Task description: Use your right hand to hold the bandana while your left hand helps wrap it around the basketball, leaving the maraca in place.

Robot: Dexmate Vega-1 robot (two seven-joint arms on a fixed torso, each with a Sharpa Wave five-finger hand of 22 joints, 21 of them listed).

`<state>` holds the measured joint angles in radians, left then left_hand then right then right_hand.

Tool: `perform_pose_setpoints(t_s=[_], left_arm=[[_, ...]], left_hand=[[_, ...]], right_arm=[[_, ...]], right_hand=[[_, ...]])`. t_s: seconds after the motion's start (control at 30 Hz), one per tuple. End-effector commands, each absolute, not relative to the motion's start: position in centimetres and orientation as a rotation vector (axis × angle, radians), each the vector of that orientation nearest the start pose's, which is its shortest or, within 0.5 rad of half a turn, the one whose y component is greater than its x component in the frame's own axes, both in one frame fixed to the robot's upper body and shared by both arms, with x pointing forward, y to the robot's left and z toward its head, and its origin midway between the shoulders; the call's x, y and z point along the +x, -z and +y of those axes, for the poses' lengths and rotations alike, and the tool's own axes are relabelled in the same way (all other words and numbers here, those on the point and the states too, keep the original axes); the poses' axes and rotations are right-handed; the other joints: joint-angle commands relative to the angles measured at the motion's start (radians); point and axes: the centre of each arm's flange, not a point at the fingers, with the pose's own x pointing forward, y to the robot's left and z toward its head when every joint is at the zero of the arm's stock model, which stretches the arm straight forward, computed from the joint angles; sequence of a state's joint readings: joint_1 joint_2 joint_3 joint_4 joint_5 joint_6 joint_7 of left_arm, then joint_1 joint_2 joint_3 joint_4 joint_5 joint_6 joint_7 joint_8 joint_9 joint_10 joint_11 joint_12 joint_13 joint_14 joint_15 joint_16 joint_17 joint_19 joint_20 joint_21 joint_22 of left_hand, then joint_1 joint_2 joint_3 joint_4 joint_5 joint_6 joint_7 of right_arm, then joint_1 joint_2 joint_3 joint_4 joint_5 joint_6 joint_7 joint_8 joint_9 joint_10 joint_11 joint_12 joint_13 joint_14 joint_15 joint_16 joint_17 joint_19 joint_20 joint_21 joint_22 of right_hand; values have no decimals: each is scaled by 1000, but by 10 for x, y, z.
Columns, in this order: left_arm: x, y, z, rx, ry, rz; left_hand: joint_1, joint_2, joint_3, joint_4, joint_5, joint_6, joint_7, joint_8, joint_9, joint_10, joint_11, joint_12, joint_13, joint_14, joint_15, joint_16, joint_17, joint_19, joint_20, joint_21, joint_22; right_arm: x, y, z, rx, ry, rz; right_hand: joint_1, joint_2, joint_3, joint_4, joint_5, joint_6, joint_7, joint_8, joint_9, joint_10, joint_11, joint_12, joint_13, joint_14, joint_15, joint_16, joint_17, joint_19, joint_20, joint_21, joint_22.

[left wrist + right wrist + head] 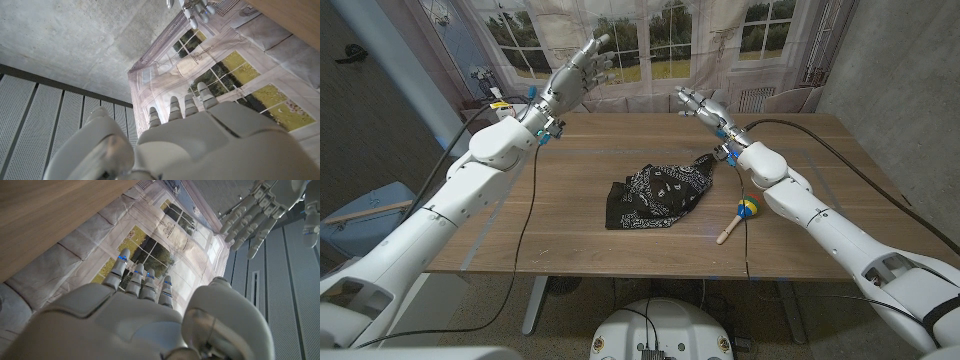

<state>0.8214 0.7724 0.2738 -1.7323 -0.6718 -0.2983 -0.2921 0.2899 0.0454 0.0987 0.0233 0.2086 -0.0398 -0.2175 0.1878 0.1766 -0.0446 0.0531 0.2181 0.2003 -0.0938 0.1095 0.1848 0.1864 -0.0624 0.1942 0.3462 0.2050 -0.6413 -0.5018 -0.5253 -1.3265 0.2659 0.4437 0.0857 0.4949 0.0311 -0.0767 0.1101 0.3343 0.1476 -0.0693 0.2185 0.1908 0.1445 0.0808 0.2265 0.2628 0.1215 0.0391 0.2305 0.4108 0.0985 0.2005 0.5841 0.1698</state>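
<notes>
A black bandana [658, 193] with a white paisley print lies bunched over a lump in the middle of the wooden table [570, 180]; whatever is under it is hidden. A maraca [738, 219] with a yellow, blue and green head and a wooden handle lies just right of the cloth. My left hand [578, 72] is raised high over the table's far left, fingers spread, holding nothing. My right hand [701, 105] is lifted above the far right side, fingers apart and empty. In the left wrist view my own hand [190, 130] faces the backdrop, with the right hand's fingertips [197, 11] beyond.
A printed window backdrop [650, 40] hangs behind the table. A grey wall [910, 90] stands to the right. The left hand [257, 212] also appears in the right wrist view, across from my right hand [135, 315].
</notes>
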Motion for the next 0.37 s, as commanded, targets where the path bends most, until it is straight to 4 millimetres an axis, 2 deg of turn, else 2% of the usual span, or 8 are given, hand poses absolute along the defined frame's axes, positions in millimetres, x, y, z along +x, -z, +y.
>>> perform_pose_setpoints(t_s=[0.03, 0.17, 0.37], left_arm=[[552, -94, 282, 213, 599, -810], [561, -77, 283, 188, 580, -768], [576, -53, 290, 129, 543, -705]], left_hand=[[-9, 8, -3, -2, 4, -16, 0, -7, 3, -30, 6, -11, -1, -34, 10, -8, 2, -25, 5, -10, 3], [-12, 10, -4, -1, 4, -22, 0, -8, 2, -38, 10, -13, -1, -45, 11, -8, 2, -33, 3, -14, 3], [-22, 19, -6, 3, 7, -76, 7, -18, 2, -69, 31, -21, -3, -74, 23, -7, 0, -54, -1, -25, 4]], right_arm=[[631, -70, -223, -277, -290, -899], [635, -64, -233, -222, -249, -899], [635, -59, -232, -178, -237, -929]], right_hand=[[5, -28, -15, -10, -8, 31, 10, 6, 0, 29, 6, 11, -3, 36, -3, 10, -11, 26, 11, -5, 6], [7, -38, -21, -14, -9, 41, 12, 7, 0, 40, 4, 13, -5, 48, 2, 13, -18, 36, 12, -8, 7], [7, -42, -24, -15, -10, 50, 13, 8, 0, 42, 3, 12, -6, 53, 1, 13, -22, 43, 12, -9, 7]])
